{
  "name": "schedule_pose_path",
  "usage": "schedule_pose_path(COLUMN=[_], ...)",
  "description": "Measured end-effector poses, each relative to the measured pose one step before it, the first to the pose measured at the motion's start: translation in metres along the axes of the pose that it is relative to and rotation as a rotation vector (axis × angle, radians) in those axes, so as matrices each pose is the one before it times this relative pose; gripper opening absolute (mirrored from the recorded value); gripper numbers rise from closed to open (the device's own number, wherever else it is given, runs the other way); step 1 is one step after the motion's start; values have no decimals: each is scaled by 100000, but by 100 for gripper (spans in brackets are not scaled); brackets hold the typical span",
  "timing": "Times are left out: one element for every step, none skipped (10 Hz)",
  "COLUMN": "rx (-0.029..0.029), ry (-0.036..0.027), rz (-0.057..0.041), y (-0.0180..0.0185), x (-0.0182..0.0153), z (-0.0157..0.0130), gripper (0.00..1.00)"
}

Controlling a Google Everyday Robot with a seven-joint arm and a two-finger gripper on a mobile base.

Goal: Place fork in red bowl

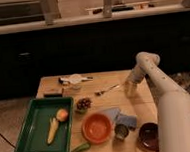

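- The green tray [28,127] is sitting at the left of the wooden surface [101,82], holding a round orange fruit [62,114] and, just beside it, a yellow banana [53,130].
- The red bowl [97,128] is resting near the front edge, right of the tray, and is showing nothing inside.
- A small dark bowl [83,104] is standing behind the red bowl, carrying something dark that cannot be made out.
- A dark maroon bowl [149,136] is lying at the front right, partly behind the arm [174,111]; a can [122,132] and a blue-grey cloth [114,116] are lying between it and the red bowl.
- The fork [107,90] is lying flat on the surface behind the bowls, well apart from the red bowl.
- Its long axis is running left to right, with the right end tilting slightly toward the far edge and pointing at the hand; which end is bearing the tines cannot be told.
- The hand [131,90] is hanging low over the surface just right of the fork; whether it is apart or together cannot be told.
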Motion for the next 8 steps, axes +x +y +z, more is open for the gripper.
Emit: schedule_pose_path(rx=[-348, -288, -319, -146, 63, -25, -128, 26], ry=[40, 51, 97, -215, 260, 125, 201, 233], rz=[94, 3, 15, 159, -10, -34, 22, -24], y=[29, -42, 19, 24, -24, 5, 41, -14], x=[102, 62, 117, 92, 84, 6, 73, 48], z=[31, -13, -8, -73, -16, -133, -162, -102], gripper=[64, 55, 45, 32, 24, 16, 5, 2])
